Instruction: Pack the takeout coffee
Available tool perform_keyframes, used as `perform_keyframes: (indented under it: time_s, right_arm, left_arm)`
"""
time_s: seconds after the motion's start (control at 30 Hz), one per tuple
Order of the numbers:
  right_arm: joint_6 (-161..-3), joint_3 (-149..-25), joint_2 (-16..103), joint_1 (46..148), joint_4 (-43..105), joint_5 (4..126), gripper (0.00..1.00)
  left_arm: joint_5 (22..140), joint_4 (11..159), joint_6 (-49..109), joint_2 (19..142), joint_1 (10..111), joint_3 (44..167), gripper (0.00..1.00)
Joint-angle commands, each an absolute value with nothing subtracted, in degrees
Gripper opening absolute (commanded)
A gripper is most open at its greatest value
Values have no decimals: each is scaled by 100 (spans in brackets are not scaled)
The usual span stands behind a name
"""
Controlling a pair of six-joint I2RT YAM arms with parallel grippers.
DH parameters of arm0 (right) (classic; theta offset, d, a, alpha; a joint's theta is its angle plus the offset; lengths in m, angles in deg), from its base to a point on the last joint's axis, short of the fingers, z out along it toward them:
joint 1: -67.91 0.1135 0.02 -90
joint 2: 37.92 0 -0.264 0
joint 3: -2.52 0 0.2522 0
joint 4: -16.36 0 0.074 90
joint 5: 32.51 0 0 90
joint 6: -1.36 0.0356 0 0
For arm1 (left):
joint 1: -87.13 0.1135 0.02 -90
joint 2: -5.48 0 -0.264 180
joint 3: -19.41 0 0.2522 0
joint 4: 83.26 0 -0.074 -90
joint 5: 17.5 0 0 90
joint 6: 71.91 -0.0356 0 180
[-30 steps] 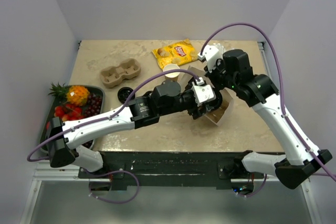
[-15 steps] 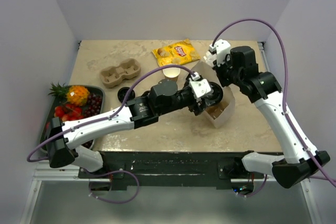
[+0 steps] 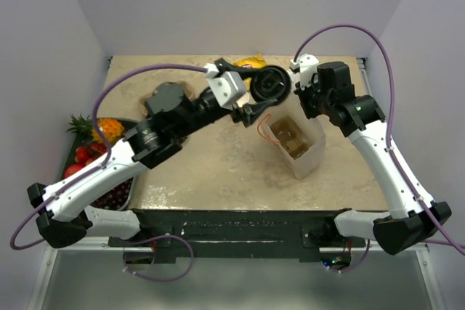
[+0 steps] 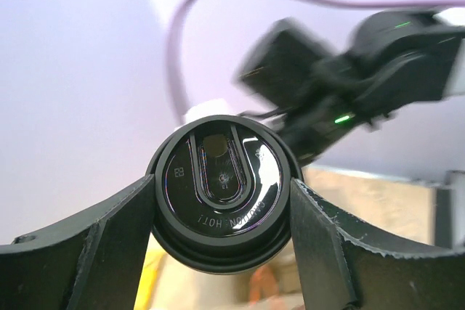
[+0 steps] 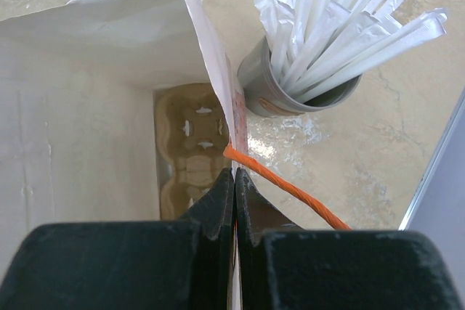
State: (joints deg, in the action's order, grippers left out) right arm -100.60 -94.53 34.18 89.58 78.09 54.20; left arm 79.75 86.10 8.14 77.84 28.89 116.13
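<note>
Left claw (image 3: 266, 91) grips black lid (image 3: 272, 82), raised; right claw (image 3: 304, 104) pinches rim of open white bag (image 3: 311, 156).

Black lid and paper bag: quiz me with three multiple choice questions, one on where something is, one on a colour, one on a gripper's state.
1. Where is the black lid?
A. between the left gripper's fingers
B. in the right gripper
C. inside the white paper bag

2. What colour is the bag's handle cord?
A. blue
B. orange
C. green

3. How does the right gripper stand?
A. wide open
B. shut on nothing
C. shut on the bag's edge

Answers:
1 A, the fingers flank the lid in the left wrist view.
2 B, an orange cord runs off beside the right fingers.
3 C, the closed fingers pinch the bag's wall.
</note>
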Motion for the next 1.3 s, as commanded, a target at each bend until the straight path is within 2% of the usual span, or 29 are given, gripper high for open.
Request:
perform_keyframes:
  time_s: [0.0, 0.17, 0.33, 0.47, 0.87, 1.07, 1.27]
  right_arm:
    - [-10015, -9500, 3336, 8918, 7635, 5591, 0]
    - [-10024, -9500, 3283, 8909, 7661, 5679, 0]
    - [-10024, -9579, 3345, 8900, 7688, 5732, 0]
    - [-10050, -9676, 3441, 8900, 7723, 5732, 0]
    - [-10094, -9597, 3319, 8901, 7820, 5820, 0]
    - [-10217, -9711, 3441, 8883, 7908, 5767, 0]
    - [-10261, -9878, 3652, 8874, 8075, 5758, 0]
  left_arm:
    - [7603, 7590, 97, 7079, 3334, 11615, 0]
    - [7794, 6603, 77, 6086, 3676, 10475, 0]
    - [8856, 6408, 508, 5681, 3791, 9190, 0]
    - [9149, 7248, 552, 5891, 3791, 8241, 0]
    - [9333, 10809, 1764, 7007, 3782, 6974, 0]
    - [9158, 12074, 2020, 7456, 3782, 6474, 0]
    - [8921, 12437, 1880, 7728, 3782, 6253, 0]
